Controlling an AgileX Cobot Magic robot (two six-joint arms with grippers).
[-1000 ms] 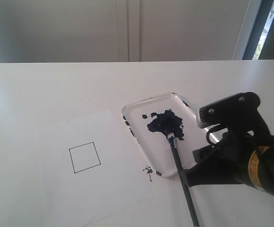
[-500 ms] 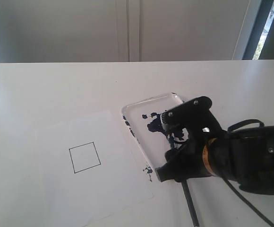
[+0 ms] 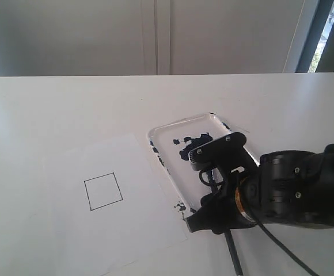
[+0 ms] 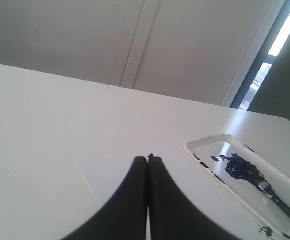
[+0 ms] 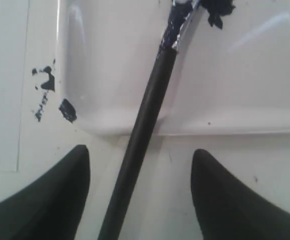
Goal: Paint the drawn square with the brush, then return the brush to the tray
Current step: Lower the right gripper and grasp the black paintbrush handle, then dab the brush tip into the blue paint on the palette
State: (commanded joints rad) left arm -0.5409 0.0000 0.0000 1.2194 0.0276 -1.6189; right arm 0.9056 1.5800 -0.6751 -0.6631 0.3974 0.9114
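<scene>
Pale wall panels are standing behind a white table [image 3: 69,103], and on it the tray [image 3: 178,122] is lying just beside a sheet of paper [image 3: 132,230]. Your right gripper [image 5: 141,152] is hanging over the brush [image 5: 145,110] with its fingers spread wide, one on each side of the black handle and, as far as I can see, not touching it. The handle is crossing the near rim of the tray. The bristles are resting at the dark paint blob [image 3: 185,150], and the rear end is lying on the table.

I judge that you are preparing the grasp. To do it well, you should be lowering straight down with the handle centred between the fingers, then closing just outside the rim. A grip off the centre is likely to roll the thin handle away. Lift slowly, because the wet bristles may drip on the paper.

The drawn square [image 3: 103,191] is lying unpainted on the paper, well apart from the tray. It is showing a thin black outline, slightly tilted, with a clean white inside. Your left gripper [image 4: 148,160] is sitting with its fingers pressed together, away from the brush.
</scene>
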